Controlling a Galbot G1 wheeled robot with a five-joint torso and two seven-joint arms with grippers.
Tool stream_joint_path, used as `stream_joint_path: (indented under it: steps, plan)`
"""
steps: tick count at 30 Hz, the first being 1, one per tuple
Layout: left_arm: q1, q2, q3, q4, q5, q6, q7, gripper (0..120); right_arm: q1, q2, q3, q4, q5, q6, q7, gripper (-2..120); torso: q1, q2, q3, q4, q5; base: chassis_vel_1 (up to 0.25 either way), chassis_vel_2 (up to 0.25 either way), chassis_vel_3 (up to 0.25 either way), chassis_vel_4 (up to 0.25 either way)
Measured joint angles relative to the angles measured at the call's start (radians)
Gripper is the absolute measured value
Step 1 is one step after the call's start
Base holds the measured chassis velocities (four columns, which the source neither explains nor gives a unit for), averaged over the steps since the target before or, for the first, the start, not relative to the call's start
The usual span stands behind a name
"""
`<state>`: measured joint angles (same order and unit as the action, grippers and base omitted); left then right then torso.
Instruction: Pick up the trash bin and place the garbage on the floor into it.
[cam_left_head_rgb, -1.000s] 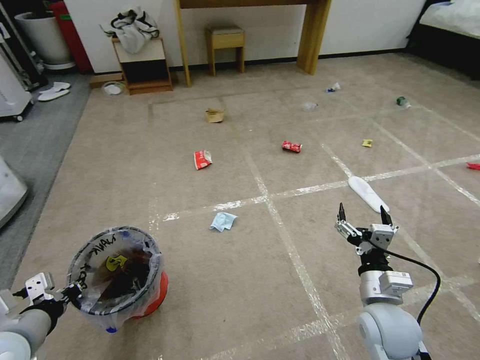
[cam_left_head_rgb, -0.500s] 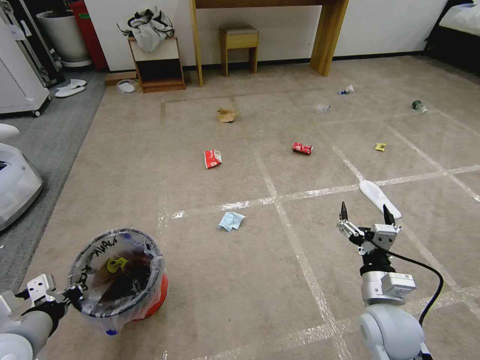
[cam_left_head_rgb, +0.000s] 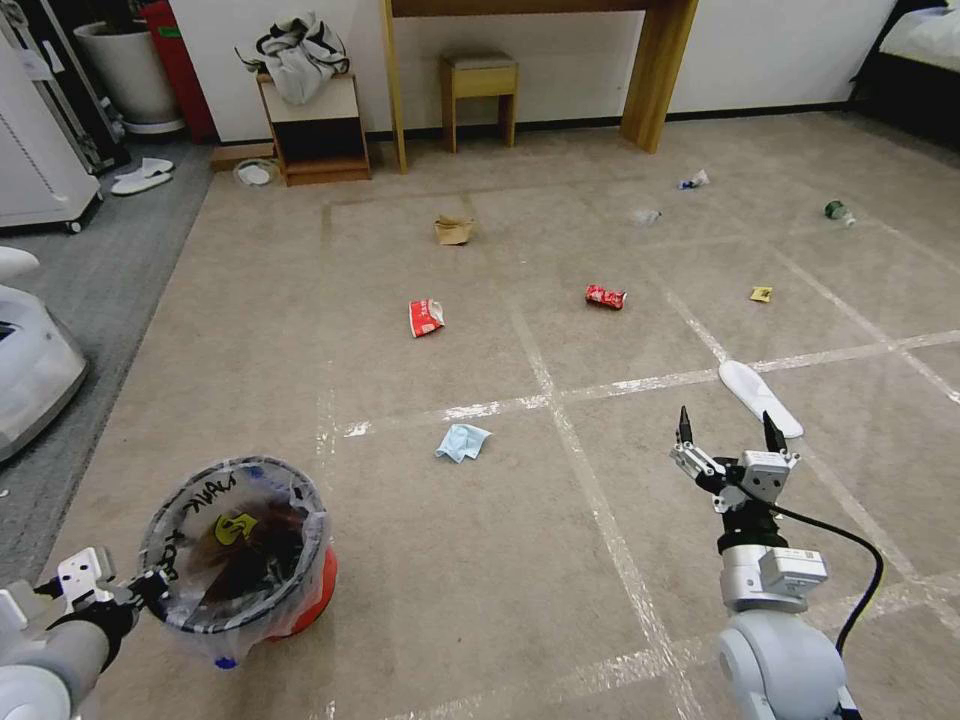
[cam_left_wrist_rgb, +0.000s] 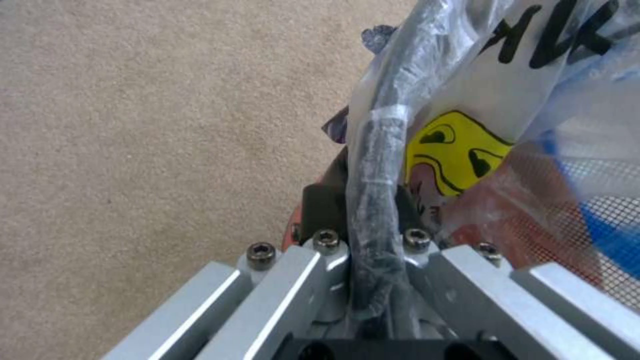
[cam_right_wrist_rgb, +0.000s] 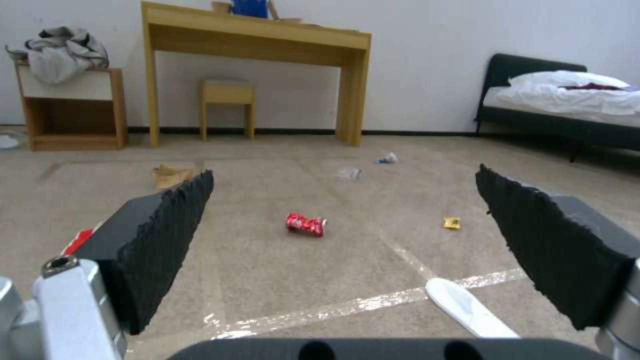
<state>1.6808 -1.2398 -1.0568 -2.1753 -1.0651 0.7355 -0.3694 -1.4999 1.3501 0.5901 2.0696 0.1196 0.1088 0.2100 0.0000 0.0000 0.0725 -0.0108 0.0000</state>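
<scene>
Nothing moved; litter dots floor (cam_left_head_rgb: 480, 560), carpeted.

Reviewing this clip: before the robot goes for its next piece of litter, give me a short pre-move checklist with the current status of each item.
1. Bin held: ok. The left gripper is clamped on the rim of the trash bin, as the left wrist view confirms.
2. Bin upright, mouth up: ok.
3. Picking hand free: ok. The right gripper is open and holds nothing.
4. Nearest target visible: ok. The blue mask lies flat on the floor, between bin and right gripper.
5. Non-litter in the way: not ok. A white slipper lies just beyond the right gripper.
6. Room left in the bin: cannot tell.
</scene>
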Motion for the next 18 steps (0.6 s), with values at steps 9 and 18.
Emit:
stream_joint_path:
  steps: [9, 18]
  plan:
    - [-0.002, -0.007, 0.0, 0.0, 0.001, 0.0, 0.0, 0, 0.004, -0.003, 0.007, -0.001, 0.001, -0.001, -0.011, 100, 0.0, 0.0, 0.0, 0.0, 0.0, 0.0, 0.0, 0.0, 0.0]
    - [0.002, 0.001, -0.024, -0.002, -0.006, 0.0, 0.003, 0, 0.013, 0.001, 0.001, -0.02, -0.001, 0.007, -0.034, 100, 0.0, 0.0, 0.0, 0.0, 0.0, 0.0, 0.0, 0.0, 0.0]
